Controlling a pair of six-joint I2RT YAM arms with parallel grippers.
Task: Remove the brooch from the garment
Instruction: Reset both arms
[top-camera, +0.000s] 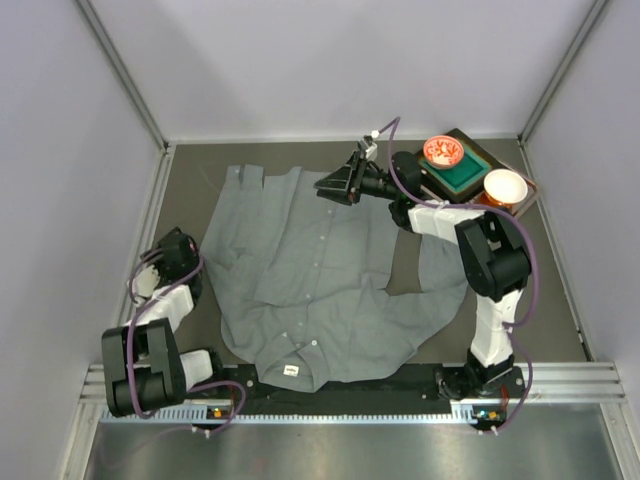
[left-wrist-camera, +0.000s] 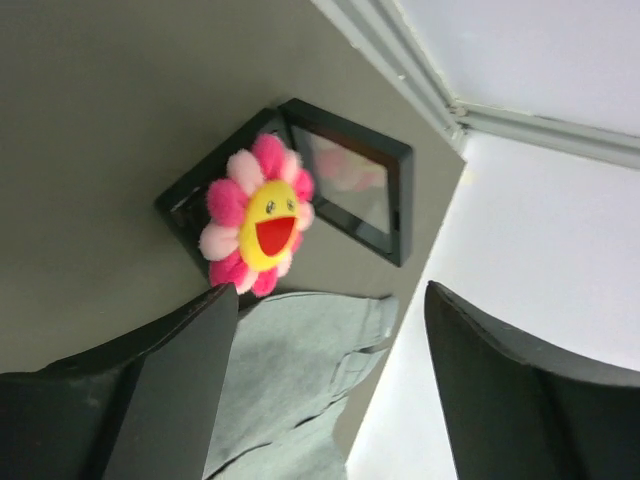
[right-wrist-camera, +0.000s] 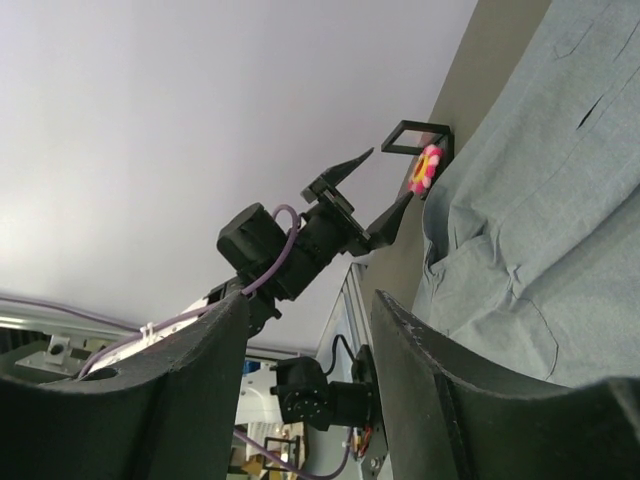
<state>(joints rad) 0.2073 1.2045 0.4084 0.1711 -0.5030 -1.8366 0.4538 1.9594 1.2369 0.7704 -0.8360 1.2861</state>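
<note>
If the left gripper (left-wrist-camera: 328, 310) is lowered carelessly: the brooch (left-wrist-camera: 258, 225) could be knocked off the black box (left-wrist-camera: 372, 195) onto the shirt (top-camera: 310, 280).
Brooch: seen on the box, just beside the sleeve.
Left arm: folded low, jaws held wide, nothing gripped.
Right gripper (top-camera: 333, 195): stretched over the shirt's far edge, parted, empty.
</note>
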